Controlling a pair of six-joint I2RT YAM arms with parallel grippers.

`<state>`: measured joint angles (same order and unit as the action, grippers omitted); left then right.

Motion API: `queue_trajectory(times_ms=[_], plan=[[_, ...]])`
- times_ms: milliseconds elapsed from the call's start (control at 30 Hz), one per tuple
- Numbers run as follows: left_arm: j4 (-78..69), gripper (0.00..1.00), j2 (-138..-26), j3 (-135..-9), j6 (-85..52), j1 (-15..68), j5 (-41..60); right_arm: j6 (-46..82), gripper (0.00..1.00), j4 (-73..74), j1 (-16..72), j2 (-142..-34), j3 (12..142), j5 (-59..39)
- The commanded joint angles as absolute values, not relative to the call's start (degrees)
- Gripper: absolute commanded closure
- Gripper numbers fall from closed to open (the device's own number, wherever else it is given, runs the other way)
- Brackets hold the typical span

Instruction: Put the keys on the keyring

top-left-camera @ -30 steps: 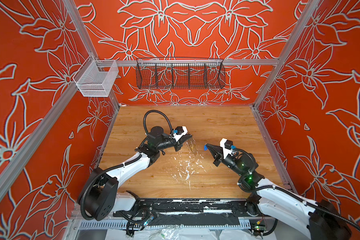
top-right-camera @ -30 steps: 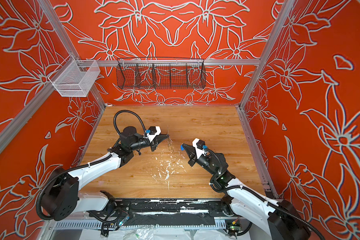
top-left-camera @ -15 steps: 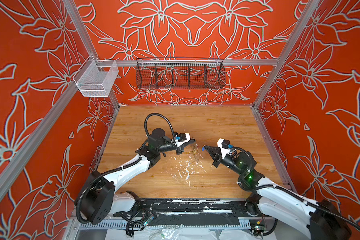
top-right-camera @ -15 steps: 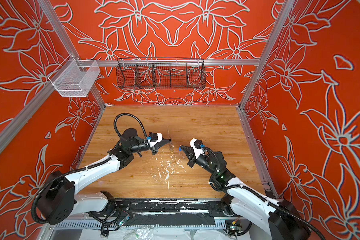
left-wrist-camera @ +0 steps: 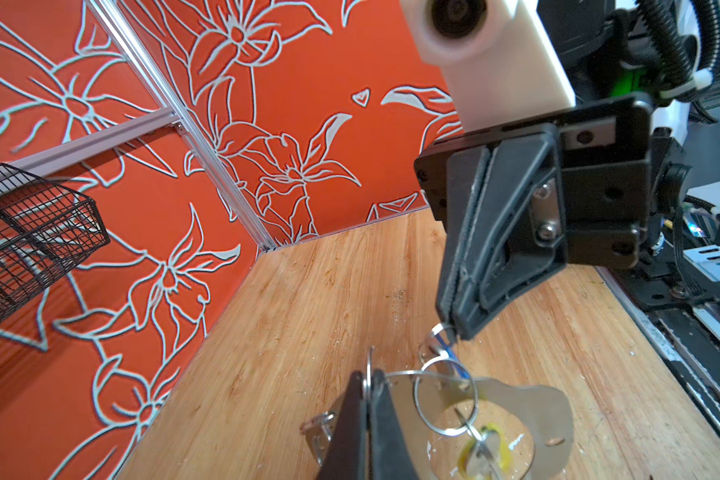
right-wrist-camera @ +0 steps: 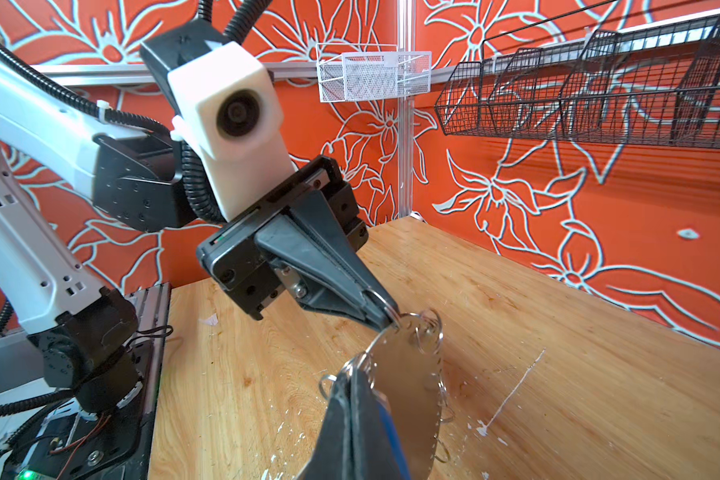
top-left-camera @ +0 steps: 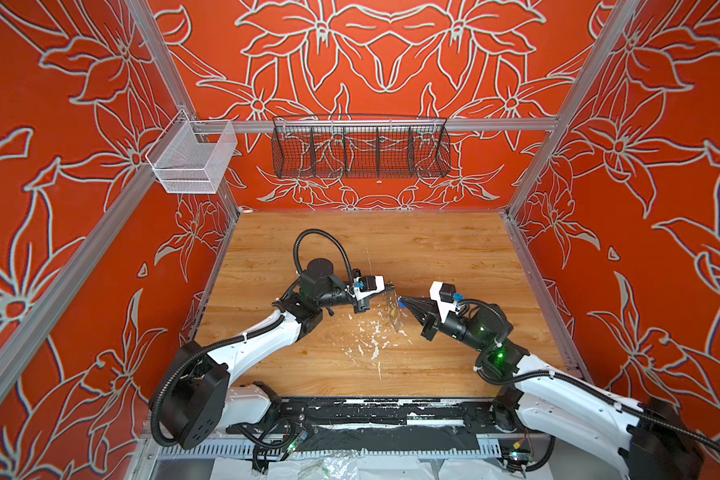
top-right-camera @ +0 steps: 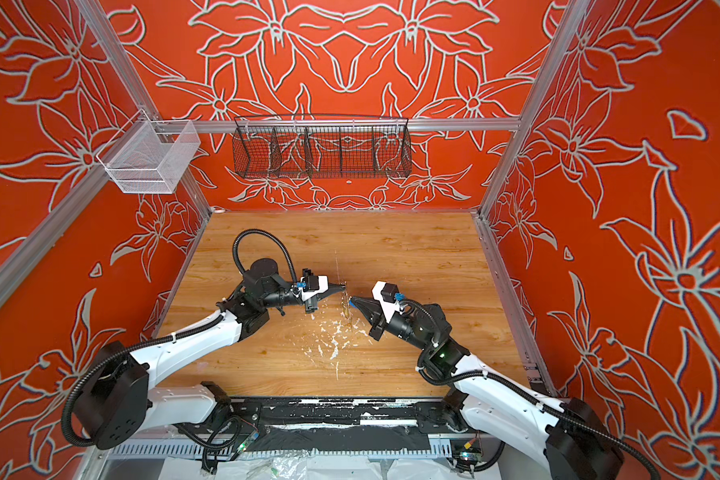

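The keyring (left-wrist-camera: 537, 399), a flat grey plate with a large central hole, is held off the wooden tabletop (top-left-camera: 433, 249), between the two arms near the middle of the workspace; in both top views it shows only as a thin glint. The left gripper (left-wrist-camera: 366, 376) is fully closed, pinching a wire loop (right-wrist-camera: 391, 316) at the plate's edge, and so carries the plate. The right gripper (right-wrist-camera: 350, 374) is likewise closed, with the blue-tagged key (right-wrist-camera: 391, 432) clamped in its tips and brought right up to the plate's rim among the loops. Whether that key's small ring has caught a loop cannot be told from these views. It is judged not yet hung, since the gripper has not let go. The yellow-tagged key (left-wrist-camera: 485, 454) shows through the plate's hole, apparently dangling from a larger wire ring at the rim. It is judged already attached, though the join itself is not clear. On that reading one key is done. The other needs threading and release. Of the containers, the black wire basket (top-left-camera: 360, 149) on the back wall, divided into compartments, shows nothing inside. The white mesh basket (top-left-camera: 192, 162) at the left corner also appears to hold nothing.
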<state>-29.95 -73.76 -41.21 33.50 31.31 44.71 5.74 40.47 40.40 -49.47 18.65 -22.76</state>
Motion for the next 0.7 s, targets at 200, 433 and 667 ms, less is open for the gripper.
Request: queue_trajectory(times_ms=[200, 433, 667], plan=[[-29.87, 1.00, -73.39, -40.75, 37.66, 32.22, 45.27, 4.80, 1.00, 40.97, 40.78, -48.43, 19.63, -20.89], [-29.70, 1.00, -73.90, -40.97, 38.31, 32.45, 45.20, 4.77, 1.00, 40.74, 40.78, -48.40, 19.85, -20.08], [-28.57, 1.00, -74.84, -42.27, 36.91, 32.52, 41.58, 4.09, 1.00, 40.87, 40.78, -48.51, 18.72, -18.44]])
